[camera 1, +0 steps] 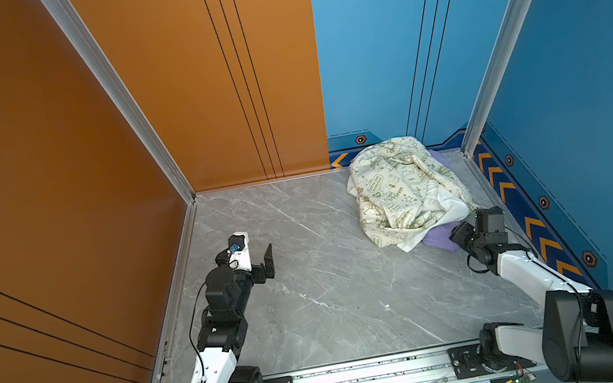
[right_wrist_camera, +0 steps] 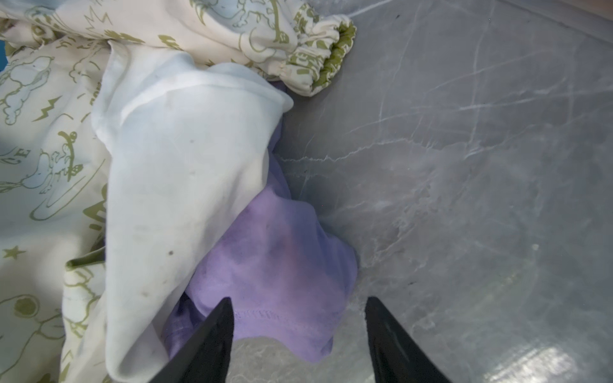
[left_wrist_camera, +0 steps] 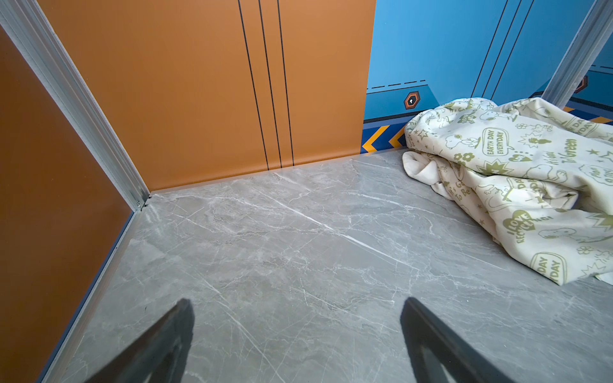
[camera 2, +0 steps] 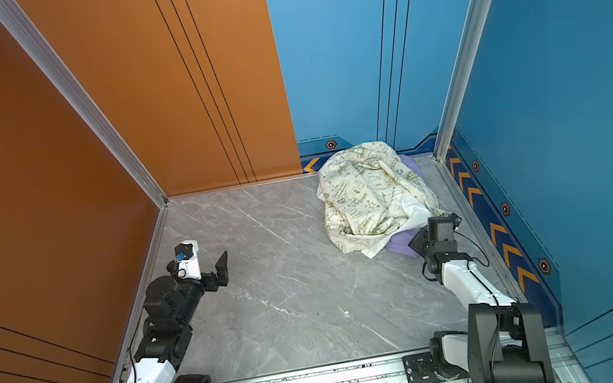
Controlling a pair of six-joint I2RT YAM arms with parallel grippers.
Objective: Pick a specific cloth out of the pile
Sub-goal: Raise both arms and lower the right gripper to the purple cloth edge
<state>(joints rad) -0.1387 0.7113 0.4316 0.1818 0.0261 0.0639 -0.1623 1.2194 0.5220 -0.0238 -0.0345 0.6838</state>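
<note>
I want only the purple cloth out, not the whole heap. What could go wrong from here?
1. The white cloth overlaps the purple cloth right beside one finger of the right gripper; closing might pinch both.
2. Most of the purple cloth lies buried under the cream cloth, so pulling may drag it along.
3. Only its hem sits between the open jaws; a shallow grip could slip.

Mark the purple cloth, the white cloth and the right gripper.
purple cloth (right_wrist_camera: 275,265), right wrist view, middle of exposed fold.
white cloth (right_wrist_camera: 179,165), right wrist view, broad plain face.
right gripper (right_wrist_camera: 298,300), right wrist view, midway between fingertips.
</note>
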